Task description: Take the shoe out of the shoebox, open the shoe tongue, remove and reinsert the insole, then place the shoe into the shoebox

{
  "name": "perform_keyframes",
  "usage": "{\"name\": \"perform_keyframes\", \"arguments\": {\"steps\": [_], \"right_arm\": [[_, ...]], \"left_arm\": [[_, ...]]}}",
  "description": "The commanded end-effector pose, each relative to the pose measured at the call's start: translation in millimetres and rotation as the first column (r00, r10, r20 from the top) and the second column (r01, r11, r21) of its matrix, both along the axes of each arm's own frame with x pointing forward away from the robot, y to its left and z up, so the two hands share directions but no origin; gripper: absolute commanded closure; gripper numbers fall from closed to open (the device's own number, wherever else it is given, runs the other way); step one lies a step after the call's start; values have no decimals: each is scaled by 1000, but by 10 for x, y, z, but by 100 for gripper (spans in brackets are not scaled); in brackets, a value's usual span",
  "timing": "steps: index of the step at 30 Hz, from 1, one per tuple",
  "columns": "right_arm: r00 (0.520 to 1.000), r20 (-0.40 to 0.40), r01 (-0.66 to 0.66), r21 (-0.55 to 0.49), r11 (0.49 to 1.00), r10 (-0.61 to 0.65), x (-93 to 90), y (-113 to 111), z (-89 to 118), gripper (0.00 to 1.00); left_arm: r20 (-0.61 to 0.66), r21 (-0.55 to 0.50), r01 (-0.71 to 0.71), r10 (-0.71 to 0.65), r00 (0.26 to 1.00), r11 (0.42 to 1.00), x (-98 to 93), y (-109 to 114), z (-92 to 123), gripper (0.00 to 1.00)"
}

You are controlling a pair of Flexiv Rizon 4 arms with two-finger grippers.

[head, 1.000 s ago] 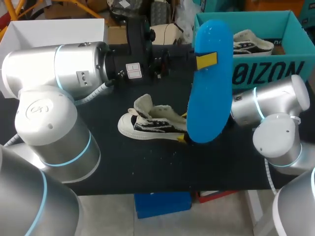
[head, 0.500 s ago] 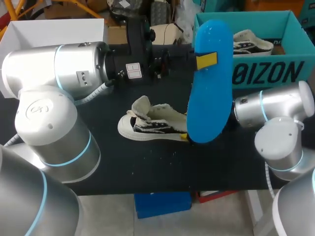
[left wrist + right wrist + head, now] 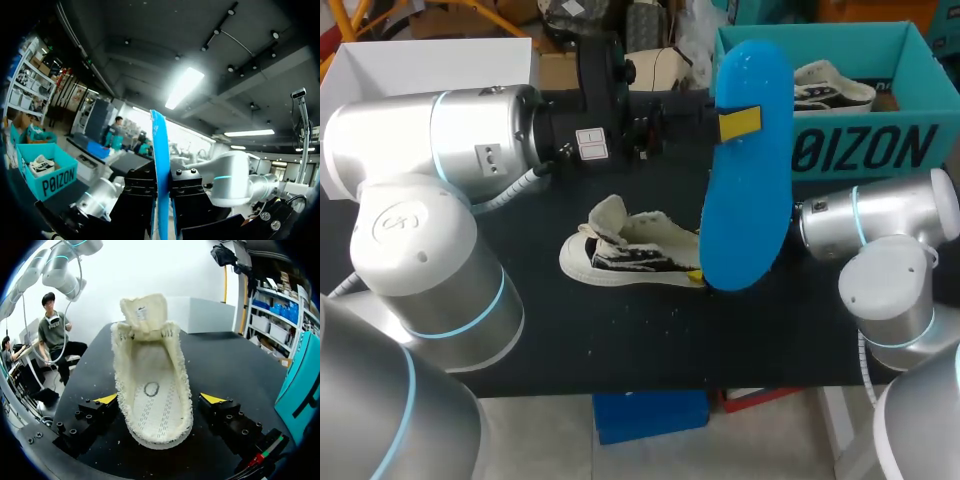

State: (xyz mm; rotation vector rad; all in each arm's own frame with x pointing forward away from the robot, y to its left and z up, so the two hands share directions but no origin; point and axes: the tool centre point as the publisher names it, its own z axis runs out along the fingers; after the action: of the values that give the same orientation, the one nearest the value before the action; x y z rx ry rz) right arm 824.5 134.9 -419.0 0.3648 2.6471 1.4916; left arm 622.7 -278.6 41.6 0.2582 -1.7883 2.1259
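Over the last 1 second your right arm's elbow has drifted outward toward the table's right edge, most of it in the first half, and it has nearly settled. The right gripper (image 3: 160,397) sits at the heel end of the shoe (image 3: 630,250). Its 2 yellow-tipped fingers (image 3: 107,399) are spread, 1 on each side of the heel. They look just clear of the fabric, though a light graze on either side cannot be ruled out from the wrist view.

The shoe has not moved. It lies on its sole on the black table (image 3: 620,330), with its tongue (image 3: 142,312) folded back and the opening wide and bare inside.

Your left gripper (image 3: 161,200) has held still, pinching the blue insole (image 3: 750,170) upright above the shoe's heel end.

So the removal half is done, and the right arm's shift reads as lining up to steady the heel. You would want that grip closed before the insole comes down toe-first.

The teal shoebox (image 3: 910,60) stands at the far right, well apart from the shoe.
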Motion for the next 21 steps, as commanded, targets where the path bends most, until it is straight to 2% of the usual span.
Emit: {"name": "perform_keyframes", "arguments": {"steps": [1, 12, 21], "right_arm": [[1000, 6, -2, 18, 1000, 2, 3, 5, -71, 0], [1000, 11, -22, 31, 999, 22, -8, 24, -111, 0], [998, 16, -57, -97, 994, 59, 59, -106, 174, 0]], "left_arm": [[-1, 4, -1, 1, 1000, 1000, -15, 4, -2, 100], [-1, 4, -1, 1, 1000, 1000, -15, 4, -2, 100], [-1, 4, -1, 1, 1000, 1000, -15, 4, -2, 100]]}}
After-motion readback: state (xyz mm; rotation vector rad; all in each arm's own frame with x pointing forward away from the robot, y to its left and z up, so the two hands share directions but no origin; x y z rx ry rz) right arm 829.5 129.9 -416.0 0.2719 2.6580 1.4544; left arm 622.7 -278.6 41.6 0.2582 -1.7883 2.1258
